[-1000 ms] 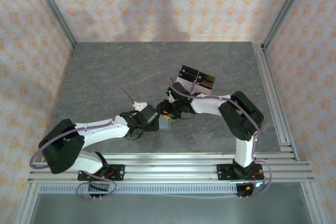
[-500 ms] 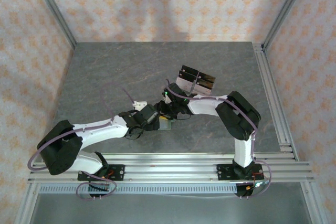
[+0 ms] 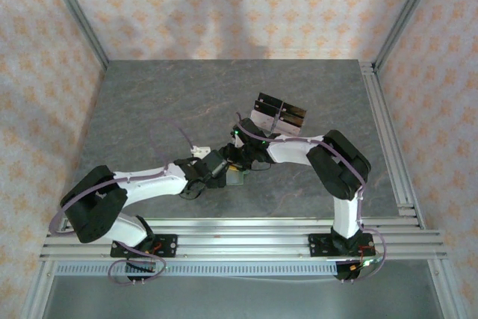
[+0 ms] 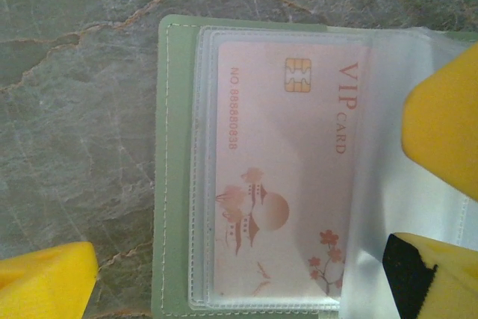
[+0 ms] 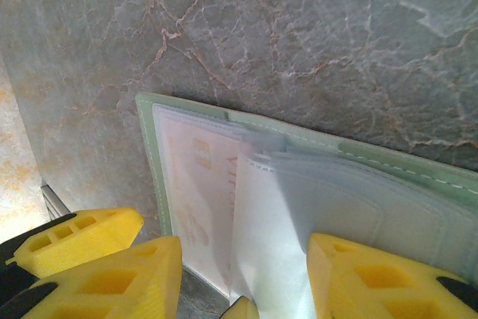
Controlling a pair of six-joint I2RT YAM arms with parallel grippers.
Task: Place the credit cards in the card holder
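- The card holder [image 4: 173, 184] lies open on the desk [image 4: 75, 110], at the centre of the top view where both arms meet.
- One credit card [image 4: 284, 177], pink and marked VIP, sits fully inside the first clear sleeve, so we judge that card done.
- The left end effector [image 4: 239, 282] is spread wide and grips nothing, its fingers at the lower corners of the left wrist view.
- The right end effector [image 5: 243, 282] is also spread, straddling the loose clear sleeves [image 5: 336, 199] without pinching them.
- A rack [image 3: 278, 113] stands to the upper right of the holder in the top view; we cannot tell whether it holds more cards.
- We judge that any remaining cards, and closing the holder, are left.
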